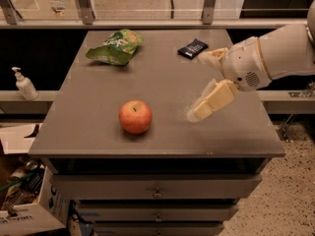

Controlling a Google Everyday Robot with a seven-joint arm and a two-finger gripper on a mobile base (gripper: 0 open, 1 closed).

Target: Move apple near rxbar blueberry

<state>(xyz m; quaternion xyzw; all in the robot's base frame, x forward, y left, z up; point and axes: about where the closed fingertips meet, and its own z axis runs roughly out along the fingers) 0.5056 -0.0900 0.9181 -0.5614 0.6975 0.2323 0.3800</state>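
**Q:** Where was the gripper (196,86) pictured?

**A:** Above the right side of the table (162,82), reaching in from the right. Its two pale fingers (212,100) were spread apart, and nothing was held between them.

**Q:** And the apple (135,116)?

**A:** It was seen sitting upright near the front edge, left of centre. It was well apart from the gripper and untouched.

**Q:** The rxbar (193,48)?

**A:** It was shown lying flat at the back right of the table, just beyond the upper finger and well apart from the apple. A green bag (115,45) was seen at the back left and was not thought to be involved.

**Q:** How much of the job could be counted as done?

**A:** None of the carrying, it was judged. The apple had not been grasped or lifted. At best, an approach could be said to be under way.

**Q:** What was left?

**A:** The gripper was to be brought over the apple and closed on it. The apple was then to be carried back and to the right, and set down beside the rxbar without the wrapper being knocked.
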